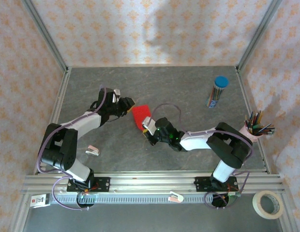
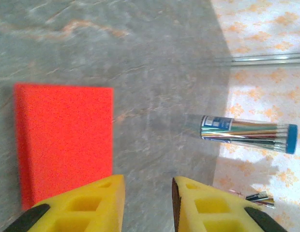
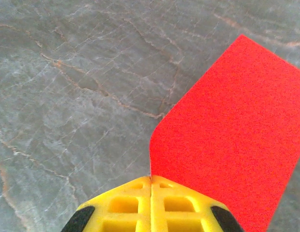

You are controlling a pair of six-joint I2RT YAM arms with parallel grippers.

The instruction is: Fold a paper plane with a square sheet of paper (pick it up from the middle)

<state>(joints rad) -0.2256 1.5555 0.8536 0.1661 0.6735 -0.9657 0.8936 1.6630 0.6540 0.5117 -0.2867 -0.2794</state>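
Observation:
The square sheet of paper (image 1: 139,115) is bright red and lies mid-table between the two grippers. In the left wrist view the paper (image 2: 63,145) looks like an upright rectangle with a doubled edge on its left. My left gripper (image 2: 147,186) is open, its yellow fingers apart over bare table just right of the paper, holding nothing. My right gripper (image 3: 151,179) is shut, its fingertips pinching the near edge of the paper (image 3: 237,130), which curves up from the table there. From above, the right gripper (image 1: 146,123) is at the sheet's near side and the left gripper (image 1: 127,104) at its far left.
A blue-capped tube of coloured pencils (image 1: 217,92) stands at the back right, also the tube (image 2: 247,133). A cup of pencils (image 1: 256,128) stands at the right edge. A small white clip (image 1: 93,151) lies front left. A tape roll (image 1: 269,204) sits off the table.

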